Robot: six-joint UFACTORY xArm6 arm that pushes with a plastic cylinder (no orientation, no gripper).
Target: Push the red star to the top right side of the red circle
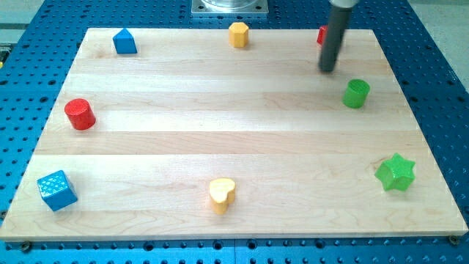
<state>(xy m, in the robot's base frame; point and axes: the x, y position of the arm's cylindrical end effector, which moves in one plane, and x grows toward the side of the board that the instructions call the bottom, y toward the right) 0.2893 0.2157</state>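
Board state, one frame. My tip [327,70] sat on the wooden board [220,147] near its 1 o'clock corner. The tool was a bare rod: no jaws, grasping nothing, touching no block at its end.

Red block [322,34] was at the board's top edge, mostly hidden behind the rod, only a sliver showing on the rod's left side. Shape couldn't be made out, so presumably the red star, not confirmed. It lay at roughly 12 o'clock from my tip, close by.

Red circle [80,114], a cylinder, stood near the board's left edge at about 9 o'clock from centre, well apart from the red sliver and from my tip.

Green cylinder [356,94] was at about 4 o'clock from my tip, near, not touching.

Others:
- Orange hexagonal block [239,34], top edge, 12 o'clock of the board.
- Blue house-shaped block [124,42], 11 o'clock corner.
- Blue cube [57,191], 7 o'clock corner.
- Yellow heart [222,194], 6 o'clock, near the bottom edge.
- Green star [396,173], 4 o'clock, near the right edge.

All blocks were apart from one another.
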